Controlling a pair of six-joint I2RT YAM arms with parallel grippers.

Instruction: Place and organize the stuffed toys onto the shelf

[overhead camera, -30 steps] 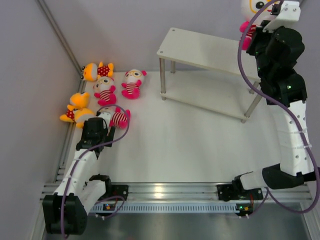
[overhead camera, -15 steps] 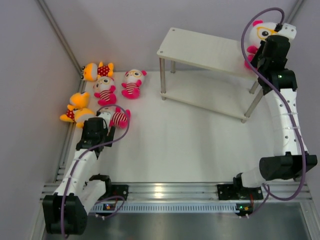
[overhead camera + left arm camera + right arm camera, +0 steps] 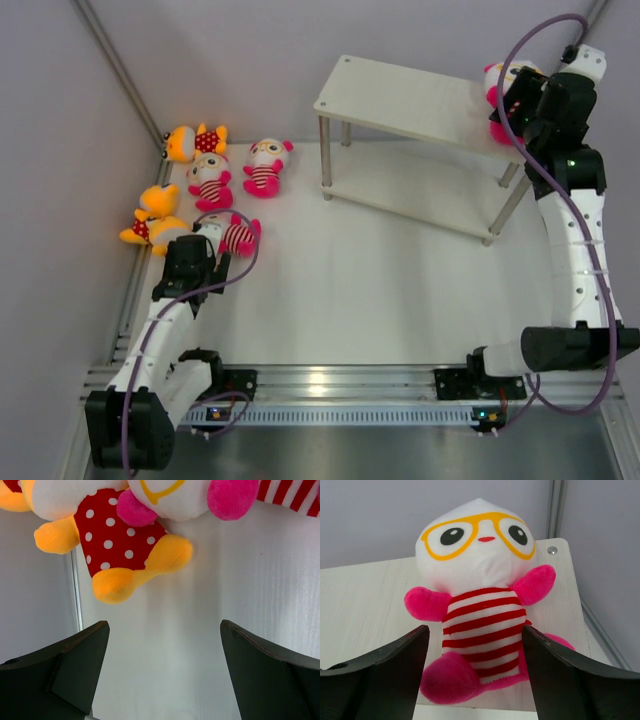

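Note:
The shelf (image 3: 400, 95) stands at the back right. A pink stuffed toy (image 3: 498, 88) with yellow glasses sits upright at the right end of its top board. In the right wrist view this toy (image 3: 482, 595) faces the camera, and my right gripper (image 3: 475, 632) is open with a finger on each side of the striped body. My left gripper (image 3: 203, 240) hovers open over the toys at the left. In the left wrist view it (image 3: 164, 630) holds nothing, and an orange dotted toy (image 3: 125, 545) and a pink toy's head (image 3: 175, 500) lie just ahead.
On the table at the left lie three orange toys (image 3: 190, 142) (image 3: 155, 215) and three pink ones (image 3: 210, 180) (image 3: 265, 167) (image 3: 238, 236). The shelf's lower board (image 3: 430, 190) is bare. A metal rail (image 3: 130, 290) runs along the left wall.
My right arm has lowered the pink toy onto the right end of the top board and opened its jaws. The left arm has not moved.

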